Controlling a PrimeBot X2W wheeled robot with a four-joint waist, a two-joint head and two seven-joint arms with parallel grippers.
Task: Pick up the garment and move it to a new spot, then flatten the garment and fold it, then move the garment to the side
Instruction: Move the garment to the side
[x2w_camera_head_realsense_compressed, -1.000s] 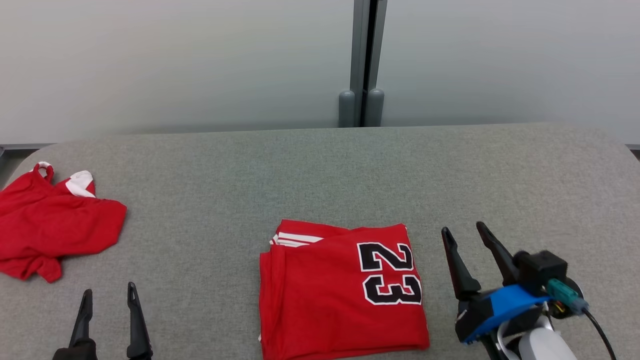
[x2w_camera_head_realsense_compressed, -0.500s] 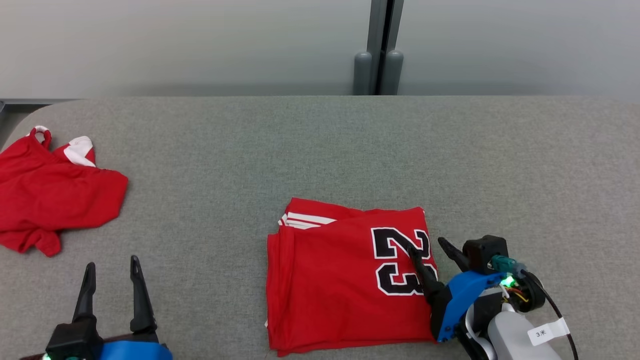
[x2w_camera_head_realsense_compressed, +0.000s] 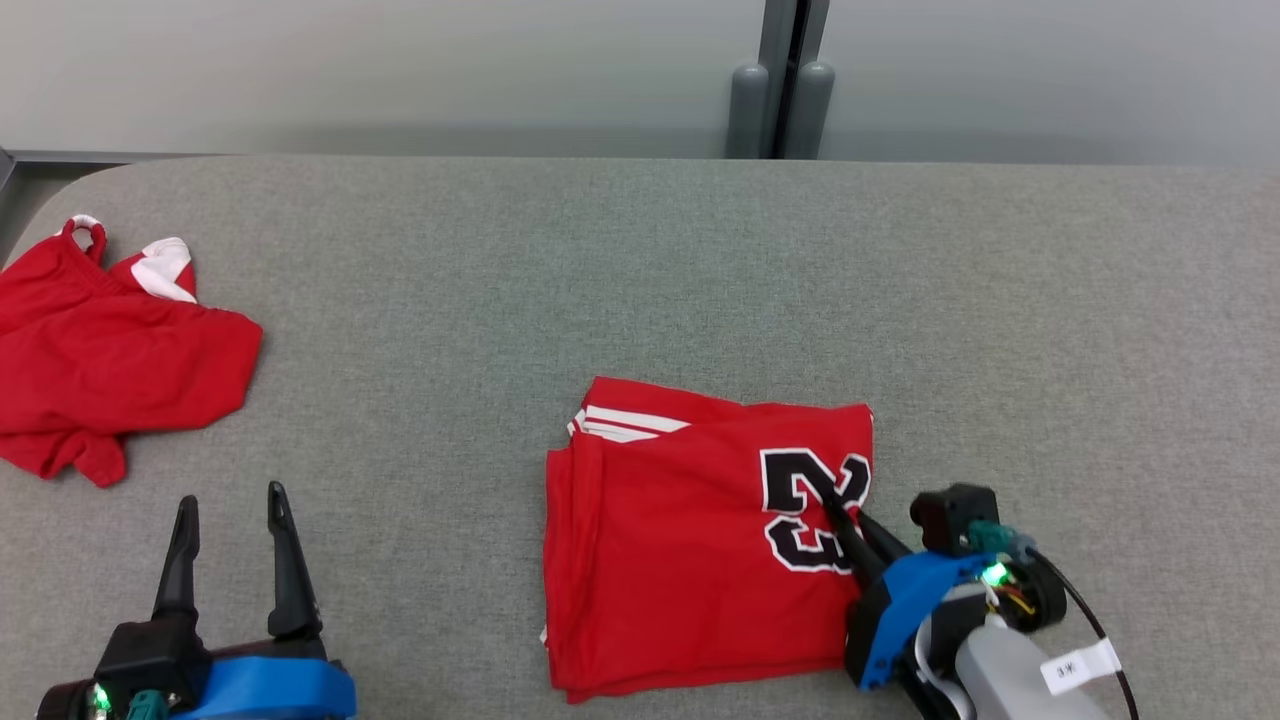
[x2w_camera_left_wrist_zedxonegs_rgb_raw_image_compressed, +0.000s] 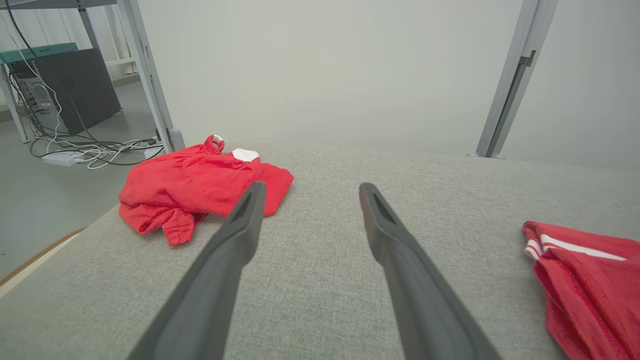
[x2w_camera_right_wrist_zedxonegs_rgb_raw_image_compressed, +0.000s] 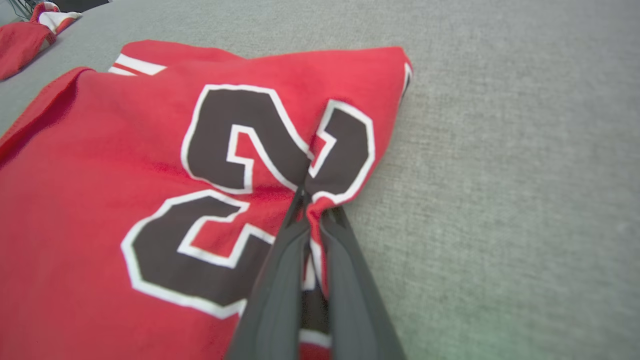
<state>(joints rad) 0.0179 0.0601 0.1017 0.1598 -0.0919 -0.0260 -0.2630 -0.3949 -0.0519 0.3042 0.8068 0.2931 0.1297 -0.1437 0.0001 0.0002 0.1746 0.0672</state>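
The garment (x2w_camera_head_realsense_compressed: 680, 540) is a folded red jersey with a black "23", lying at the front middle of the grey table (x2w_camera_head_realsense_compressed: 600, 270). My right gripper (x2w_camera_head_realsense_compressed: 848, 512) is shut on its right edge, at the number. In the right wrist view the fingers (x2w_camera_right_wrist_zedxonegs_rgb_raw_image_compressed: 280, 280) pinch a ridge of the garment's (x2w_camera_right_wrist_zedxonegs_rgb_raw_image_compressed: 100, 165) red cloth, puckering the digits, with the gripper (x2w_camera_right_wrist_zedxonegs_rgb_raw_image_compressed: 312, 202) low over the table. My left gripper (x2w_camera_head_realsense_compressed: 232, 497) stands open at the front left, holding nothing. In the left wrist view the left gripper (x2w_camera_left_wrist_zedxonegs_rgb_raw_image_compressed: 312, 189) points across bare table, with the garment's (x2w_camera_left_wrist_zedxonegs_rgb_raw_image_compressed: 585, 280) corner at the right.
A second red garment with white trim (x2w_camera_head_realsense_compressed: 110, 350) (x2w_camera_left_wrist_zedxonegs_rgb_raw_image_compressed: 200, 185) lies crumpled at the table's left edge, also ahead and left of the left fingers. A pale wall with a grey post (x2w_camera_head_realsense_compressed: 790, 80) stands behind the table. Cables and a desk frame (x2w_camera_left_wrist_zedxonegs_rgb_raw_image_compressed: 75, 145) are on the floor to the left.
The head camera has tilted and turned, shifting the whole picture. My right gripper moved left from beside the jersey onto its right edge and shut on the cloth. The left gripper stayed open.
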